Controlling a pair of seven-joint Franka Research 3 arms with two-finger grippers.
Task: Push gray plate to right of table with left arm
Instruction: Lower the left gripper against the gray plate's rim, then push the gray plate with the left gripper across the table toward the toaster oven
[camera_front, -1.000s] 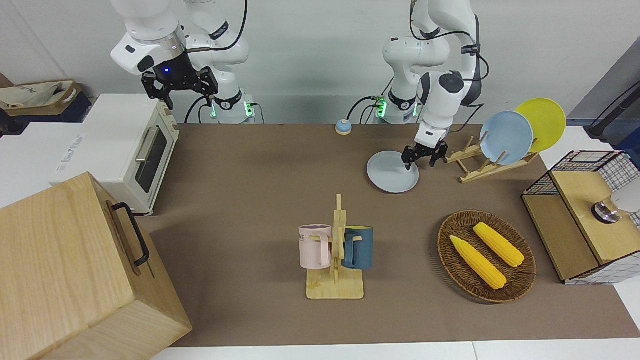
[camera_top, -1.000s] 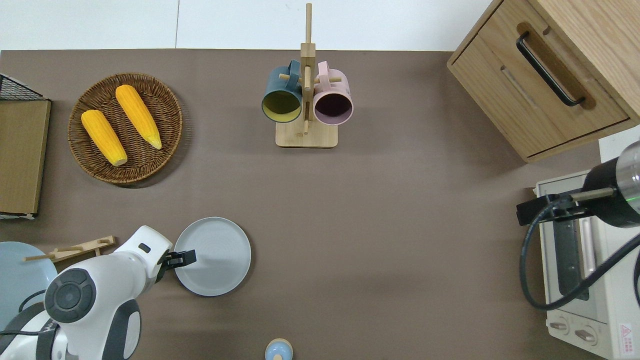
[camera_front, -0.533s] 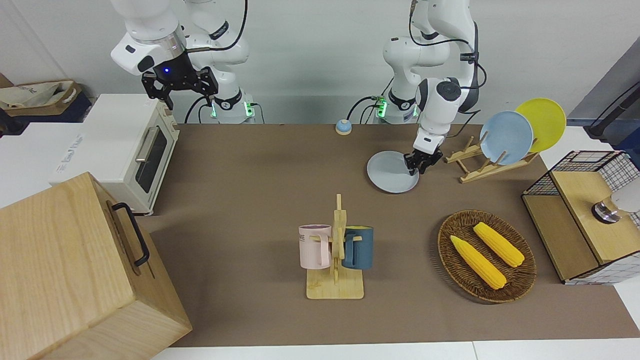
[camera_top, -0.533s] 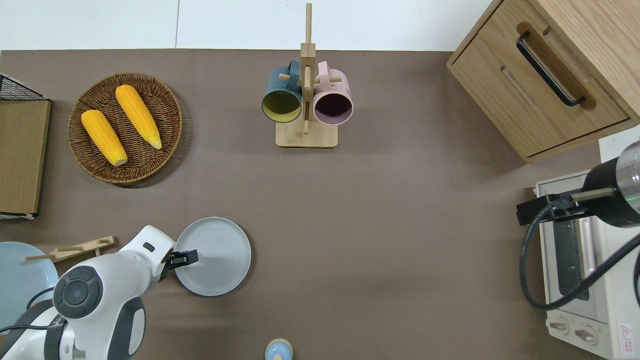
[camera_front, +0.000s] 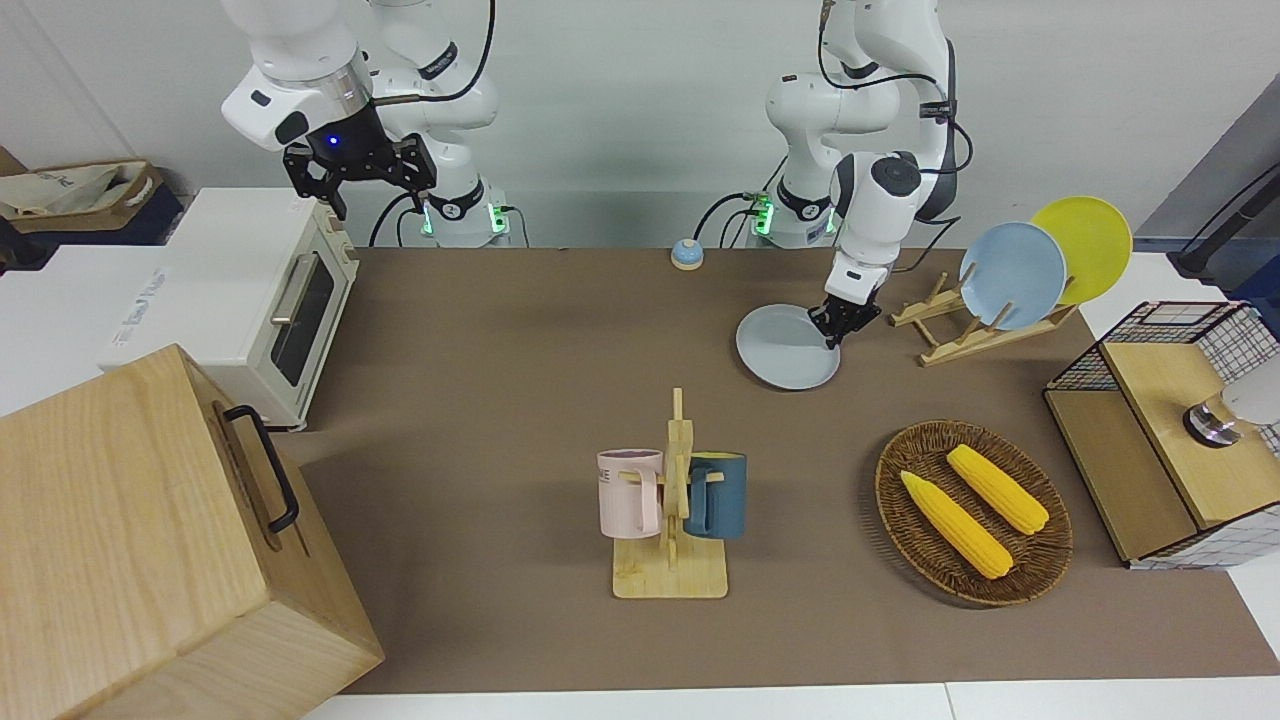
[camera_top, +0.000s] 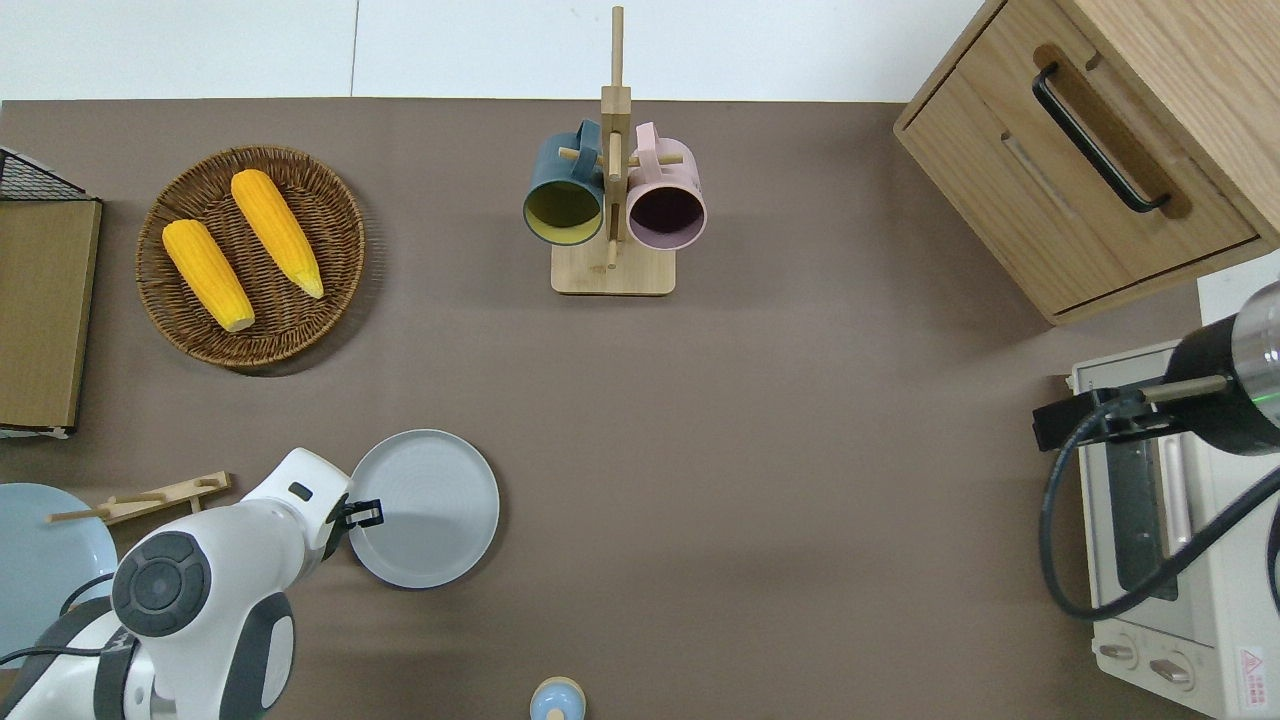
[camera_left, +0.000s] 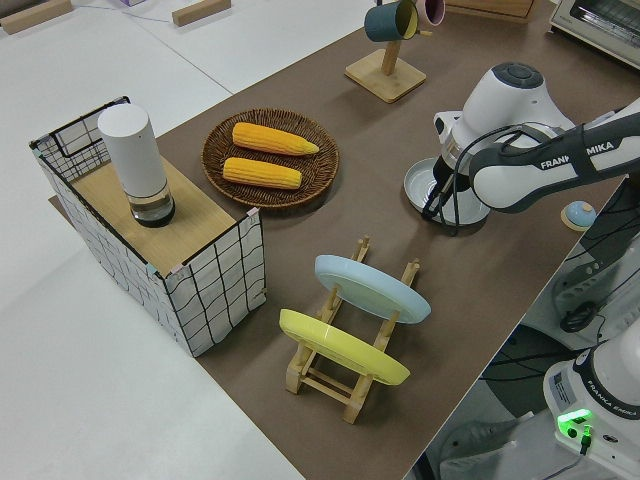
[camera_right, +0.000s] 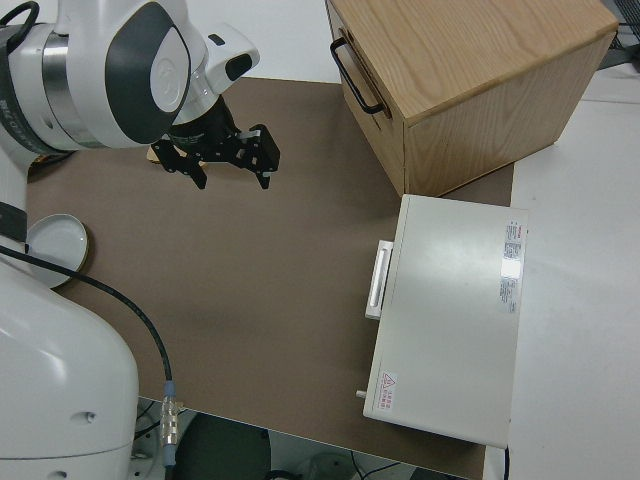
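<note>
The gray plate (camera_front: 780, 352) (camera_top: 432, 508) (camera_left: 420, 180) lies flat on the brown table mat (camera_front: 500, 350), between the small bell and the mug stand, toward the left arm's end. My left gripper (camera_front: 836, 332) (camera_top: 366, 514) (camera_left: 432, 208) is shut, its tips down at the plate's rim on the side toward the left arm's end. It holds the plate's rim. The right arm is parked, its gripper (camera_front: 358, 180) (camera_right: 230, 172) open and empty with a blue light lit above it.
A wooden rack (camera_front: 950, 335) with a sky-blue plate (camera_front: 1012, 275) and a yellow plate (camera_front: 1088, 245) stands beside the gray plate. A wicker basket (camera_front: 905, 455) holds two corn cobs. A mug stand (camera_front: 672, 500), bell (camera_front: 686, 254), toaster oven (camera_front: 250, 300), wooden cabinet (camera_front: 150, 540) and wire crate (camera_front: 1180, 430) stand around.
My left gripper's fingers have closed from spread wide to shut and dropped to the plate's rim. The plate has shifted very slightly. The right arm has not moved.
</note>
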